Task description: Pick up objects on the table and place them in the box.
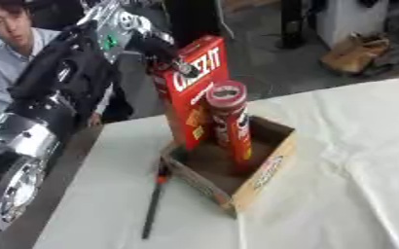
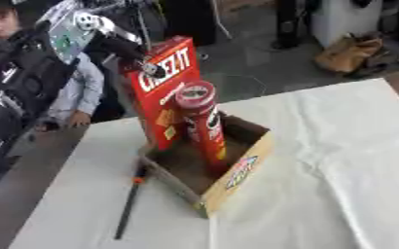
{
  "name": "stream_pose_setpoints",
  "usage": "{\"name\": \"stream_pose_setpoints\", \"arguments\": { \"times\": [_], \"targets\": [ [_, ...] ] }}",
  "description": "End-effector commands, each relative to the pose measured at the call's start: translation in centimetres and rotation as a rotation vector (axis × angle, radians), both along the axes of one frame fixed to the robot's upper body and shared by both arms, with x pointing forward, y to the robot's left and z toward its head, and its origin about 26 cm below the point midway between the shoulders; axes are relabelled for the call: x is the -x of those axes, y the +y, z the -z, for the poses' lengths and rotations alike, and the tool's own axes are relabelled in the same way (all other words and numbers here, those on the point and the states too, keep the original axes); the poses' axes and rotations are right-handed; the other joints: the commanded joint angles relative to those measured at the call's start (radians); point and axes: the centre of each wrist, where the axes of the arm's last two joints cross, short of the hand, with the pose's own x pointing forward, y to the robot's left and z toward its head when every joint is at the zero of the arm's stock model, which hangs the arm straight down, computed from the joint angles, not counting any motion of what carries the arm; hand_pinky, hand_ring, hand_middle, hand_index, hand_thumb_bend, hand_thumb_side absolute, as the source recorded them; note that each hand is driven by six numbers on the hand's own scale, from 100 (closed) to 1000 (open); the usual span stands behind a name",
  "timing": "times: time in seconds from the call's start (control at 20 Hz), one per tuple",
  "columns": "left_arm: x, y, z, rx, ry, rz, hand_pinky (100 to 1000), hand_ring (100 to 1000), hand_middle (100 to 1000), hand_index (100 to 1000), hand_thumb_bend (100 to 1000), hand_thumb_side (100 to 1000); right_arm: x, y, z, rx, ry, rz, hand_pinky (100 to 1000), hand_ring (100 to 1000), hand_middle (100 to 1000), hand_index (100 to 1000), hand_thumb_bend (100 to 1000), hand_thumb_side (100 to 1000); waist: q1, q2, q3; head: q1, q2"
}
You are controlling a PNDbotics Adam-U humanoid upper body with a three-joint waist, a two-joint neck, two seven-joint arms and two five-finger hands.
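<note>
Left eye view: left hand (image 1: 165, 58) grips the top of the cracker box (image 1: 192, 92), which stands upright inside the cardboard box (image 1: 267, 170) behind the red can (image 1: 230, 124). Judged light, stiff, smooth-sided; its narrow upper edges suit holding. Right hand unseen.

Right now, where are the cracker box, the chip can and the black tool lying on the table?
Cracker box (image 1: 192, 92), left eye view, red front face.
Chip can (image 1: 230, 126), left eye view, side of the tube.
Black tool (image 2: 128, 209), right eye view, middle of its dark shaft.
</note>
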Motion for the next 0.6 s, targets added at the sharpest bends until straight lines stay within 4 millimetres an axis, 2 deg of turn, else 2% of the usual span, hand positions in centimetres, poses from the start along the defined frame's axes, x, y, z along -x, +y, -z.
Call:
{"name": "stream_pose_setpoints", "arguments": {
  "times": [0.05,0.1,0.15,0.6],
  "targets": [
    [0.2,0.4,-1.4,0.025,-0.025,-0.001,672,710,609,647,100,989,0.1,0.2,-0.7,0.004,-0.024,-0.016,883,882,627,616,100,1000,-0.011,-0.013,0.002,0.005,-0.006],
    [0.2,0.3,-1.3,0.027,-0.023,-0.001,693,756,681,738,100,1000,0.1,0.2,-0.7,0.004,-0.024,-0.016,883,882,627,616,100,1000,-0.011,-0.013,0.002,0.005,-0.006],
    [0.2,0.1,-1.2,0.028,-0.018,0.007,703,763,696,779,100,1000,0.1,0.3,-0.7,0.003,-0.024,-0.017,883,882,627,616,100,1000,-0.011,-0.013,0.001,0.004,-0.007],
    [0.2,-0.7,-1.0,-0.009,-0.021,0.030,714,781,724,890,125,1000,0.0,0.4,-0.7,0.002,-0.020,-0.023,883,882,626,616,100,1000,-0.011,-0.012,0.000,0.008,-0.006]
  ]
}}
